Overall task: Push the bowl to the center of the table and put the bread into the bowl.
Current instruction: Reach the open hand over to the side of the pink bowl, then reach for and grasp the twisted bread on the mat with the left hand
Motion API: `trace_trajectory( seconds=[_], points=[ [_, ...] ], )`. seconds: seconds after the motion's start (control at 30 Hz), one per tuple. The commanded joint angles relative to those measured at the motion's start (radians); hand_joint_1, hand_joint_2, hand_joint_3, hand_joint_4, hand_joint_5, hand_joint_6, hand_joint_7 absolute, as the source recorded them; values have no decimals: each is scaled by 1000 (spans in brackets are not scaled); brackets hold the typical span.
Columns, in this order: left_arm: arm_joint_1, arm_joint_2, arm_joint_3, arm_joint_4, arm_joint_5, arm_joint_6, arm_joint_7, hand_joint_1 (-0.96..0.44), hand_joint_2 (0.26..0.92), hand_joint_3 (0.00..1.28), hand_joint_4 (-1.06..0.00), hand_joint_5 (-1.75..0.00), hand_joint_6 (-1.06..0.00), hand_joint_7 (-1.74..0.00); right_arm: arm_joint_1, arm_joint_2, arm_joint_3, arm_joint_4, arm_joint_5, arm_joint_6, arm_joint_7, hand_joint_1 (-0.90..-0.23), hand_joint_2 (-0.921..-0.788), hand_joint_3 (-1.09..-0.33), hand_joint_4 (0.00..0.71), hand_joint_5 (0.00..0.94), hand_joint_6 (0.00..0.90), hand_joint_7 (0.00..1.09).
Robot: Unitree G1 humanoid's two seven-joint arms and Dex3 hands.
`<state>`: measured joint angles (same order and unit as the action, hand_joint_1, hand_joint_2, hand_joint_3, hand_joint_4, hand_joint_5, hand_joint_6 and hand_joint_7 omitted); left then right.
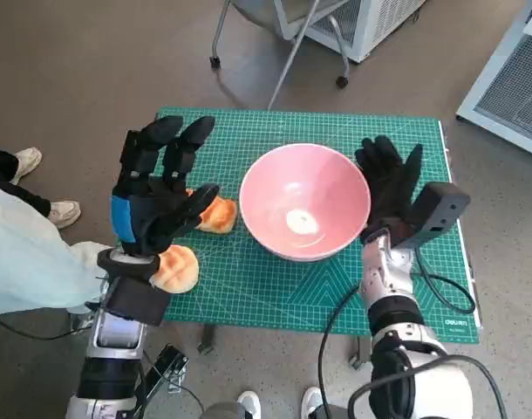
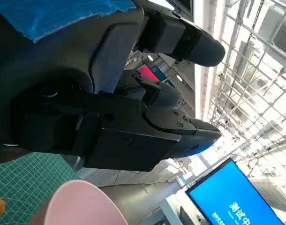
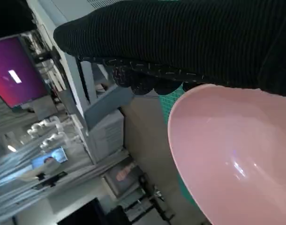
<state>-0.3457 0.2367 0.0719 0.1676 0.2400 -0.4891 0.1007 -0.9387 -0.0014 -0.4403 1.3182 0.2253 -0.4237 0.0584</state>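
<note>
Green tabletop (image 1: pixel 248 288) carries the pink bowl (image 1: pixel 305 202) near its center, my right hand (image 1: pixel 392 188) flat against its rim for pushing, while my left hand (image 1: pixel 157 192) hovers with fingers spread, empty, above the bread (image 1: pixel 215 215).

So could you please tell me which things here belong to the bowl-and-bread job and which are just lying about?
Belonging to the job:
pink bowl
bread pieces
green mat on the table
left robot hand
right robot hand

Just lying about:
wheeled chair base
white cabinet
a person's shoes
</note>
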Motion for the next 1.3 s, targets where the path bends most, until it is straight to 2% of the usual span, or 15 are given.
trace_trajectory(
  seconds=[0.03, 0.2, 0.4, 0.53, 0.63, 0.73, 0.83, 0.93, 1.03, 1.17, 1.3],
  points=[
    [5, -1, 0, -13, 7, 2, 13, -111, 921, 106, -269, -580, -324, -783, -11, -5, 15, 15, -26, 25, -28, -501, -921, -940, 230, 7, -1, 784],
    [3, 5, -1, -3, 11, -3, 14, -107, 921, 104, -270, -580, -325, -784, -18, -24, 27, 10, -49, 8, -40, -504, -921, -934, 234, 10, -1, 788],
    [-1, 51, 13, 18, 9, -25, -7, -94, 920, 101, -273, -579, -327, -782, -31, -61, 54, -8, -84, -49, -54, -498, -921, -925, 233, 9, -1, 803],
    [-11, 119, 24, 27, 23, -28, -32, -92, 917, 93, -266, -570, -317, -772, -33, -81, 81, -31, -109, -122, -51, -502, -921, -918, 256, 20, 5, 815],
    [-21, 197, 37, 26, 58, -4, -58, -91, 919, 75, -270, -530, -315, -746, -24, -105, 126, -63, -152, -217, -40, -508, -921, -910, 276, 30, 13, 827],
    [-32, 261, 43, 28, 83, 8, -83, -104, 919, 55, -287, -458, -318, -709, -15, -134, 161, -86, -183, -291, -18, -529, -921, -906, 294, 39, 6, 828],
    [-52, 338, 42, 36, 102, 17, -128, -118, 916, 32, -320, -365, -329, -660, 5, -163, 179, -128, -181, -389, 45, -559, -921, -897, 316, 49, 4, 828],
    [-69, 393, 35, 43, 110, 27, -170, -130, 905, 12, -347, -276, -333, -610, 24, -173, 195, -168, -176, -465, 85, -580, -921, -868, 355, 65, 40, 827],
    [-93, 456, 18, 57, 137, 29, -216, -137, 892, 5, -373, -204, -351, -556, 54, -174, 206, -226, -144, -530, 158, -590, -921, -839, 383, 74, 66, 815],
    [-130, 520, -11, 84, 166, 19, -271, -144, 869, 1, -403, -127, -388, -487, 94, -180, 224, -295, -111, -570, 234, -596, -921, -800, 400, 78, 77, 797],
    [-171, 564, -46, 123, 188, -10, -315, -142, 842, 0, -425, -81, -436, -420, 132, -185, 239, -362, -90, -584, 272, -586, -921, -786, 392, 71, 74, 787]
  ],
)
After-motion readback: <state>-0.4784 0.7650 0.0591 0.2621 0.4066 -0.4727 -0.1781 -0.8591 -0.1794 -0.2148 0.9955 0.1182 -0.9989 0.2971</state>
